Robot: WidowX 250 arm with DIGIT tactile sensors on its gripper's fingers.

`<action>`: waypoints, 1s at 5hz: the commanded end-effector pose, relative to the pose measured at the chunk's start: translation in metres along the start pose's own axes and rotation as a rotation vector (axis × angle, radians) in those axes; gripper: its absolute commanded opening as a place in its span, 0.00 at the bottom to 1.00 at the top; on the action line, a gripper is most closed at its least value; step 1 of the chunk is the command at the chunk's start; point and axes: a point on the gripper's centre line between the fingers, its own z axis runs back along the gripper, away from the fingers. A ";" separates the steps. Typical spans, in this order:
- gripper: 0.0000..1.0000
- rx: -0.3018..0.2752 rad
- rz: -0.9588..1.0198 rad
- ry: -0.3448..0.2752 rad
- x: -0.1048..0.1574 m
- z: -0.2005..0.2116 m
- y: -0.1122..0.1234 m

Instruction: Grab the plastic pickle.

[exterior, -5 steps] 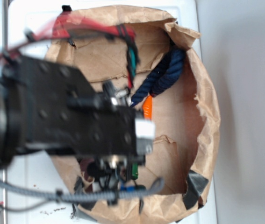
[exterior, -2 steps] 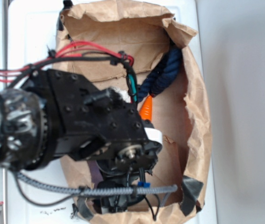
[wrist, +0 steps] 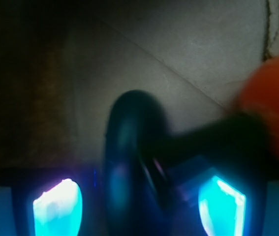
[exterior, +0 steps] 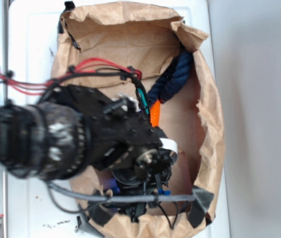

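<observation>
arm [exterior: 81, 139] reaching low | claw [wrist: 139, 201] apparently spread

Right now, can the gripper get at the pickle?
Probably yes. In the wrist view the pickle lies between the gripper's lit fingertips, nothing ahead of it. The carrot sits off to one side.

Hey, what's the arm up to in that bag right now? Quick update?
Gripper low in the paper bag, fingers open. Pickle between them, not yet gripped. Carrot close beside; rope farther off.
</observation>
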 end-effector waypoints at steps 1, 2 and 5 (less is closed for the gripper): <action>1.00 0.194 -0.164 -0.053 0.046 -0.015 -0.024; 1.00 0.200 -0.157 -0.045 0.039 -0.013 -0.025; 0.00 0.234 -0.094 -0.149 -0.013 0.023 -0.017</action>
